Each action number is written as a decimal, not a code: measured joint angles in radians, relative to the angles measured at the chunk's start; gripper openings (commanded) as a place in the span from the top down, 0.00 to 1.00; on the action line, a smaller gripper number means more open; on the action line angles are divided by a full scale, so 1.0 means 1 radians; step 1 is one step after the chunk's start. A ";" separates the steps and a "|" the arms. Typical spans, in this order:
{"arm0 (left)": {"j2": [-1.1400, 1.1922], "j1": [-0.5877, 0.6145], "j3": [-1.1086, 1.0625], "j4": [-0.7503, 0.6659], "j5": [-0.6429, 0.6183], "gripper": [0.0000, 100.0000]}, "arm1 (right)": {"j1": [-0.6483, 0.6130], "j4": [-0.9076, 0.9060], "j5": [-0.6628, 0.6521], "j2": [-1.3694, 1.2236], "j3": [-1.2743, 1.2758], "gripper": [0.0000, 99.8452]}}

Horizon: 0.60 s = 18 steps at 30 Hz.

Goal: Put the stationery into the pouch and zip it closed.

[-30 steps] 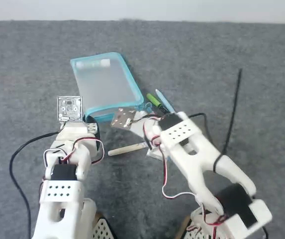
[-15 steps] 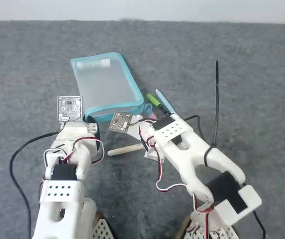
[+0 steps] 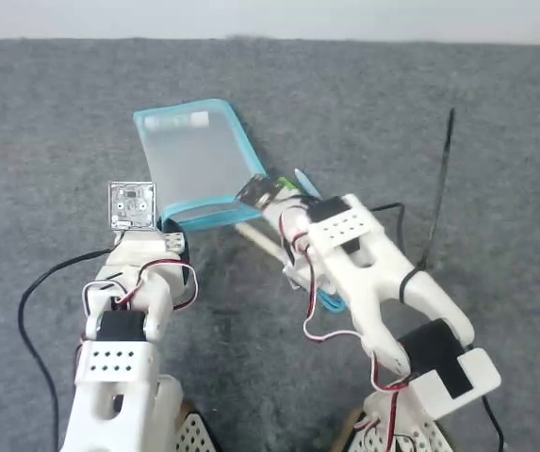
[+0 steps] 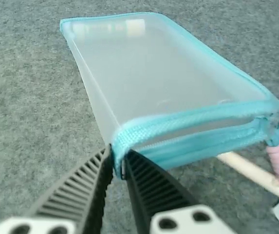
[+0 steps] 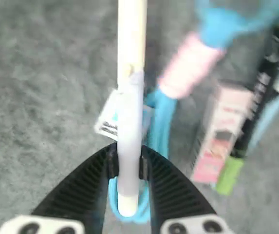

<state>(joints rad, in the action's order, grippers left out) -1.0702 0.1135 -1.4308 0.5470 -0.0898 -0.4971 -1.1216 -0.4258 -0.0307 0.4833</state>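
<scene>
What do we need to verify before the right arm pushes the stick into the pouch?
1. Left gripper shut on the pouch corner: ok.
2. Right gripper shut on the pale stick: ok.
3. Pouch mouth open wide enough: cannot tell; the zipper edges lie close together in the left wrist view.
4. Stick tip lined up with the mouth: cannot tell; it sits just beside the zipper edge.
5. All stationery packed: not ok; the green marker and small pink box lie on the carpet.
</scene>
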 measured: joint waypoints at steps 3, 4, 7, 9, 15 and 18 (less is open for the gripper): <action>0.000 0.000 0.000 0.000 0.000 0.99 | 0.017 -0.080 0.034 0.000 -0.048 0.99; 0.000 0.000 0.000 0.000 0.000 0.99 | 0.017 -0.110 0.037 0.000 -0.063 0.99; 0.000 0.000 0.000 0.000 0.000 0.99 | 0.009 -0.192 0.046 0.000 -0.098 0.99; 0.000 0.000 0.000 0.000 0.000 0.99 | 0.011 -0.233 0.046 0.000 -0.101 0.99; 0.000 0.000 0.000 0.000 0.000 0.99 | 0.009 -0.258 0.023 0.155 -0.017 0.99; 0.000 0.000 0.000 0.000 0.000 0.99 | 0.011 -0.262 0.023 0.301 0.040 0.99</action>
<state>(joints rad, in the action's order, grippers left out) -1.0702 0.1135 -1.4308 0.5470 -0.0898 -0.4864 -1.3840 -0.4028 0.2700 0.5232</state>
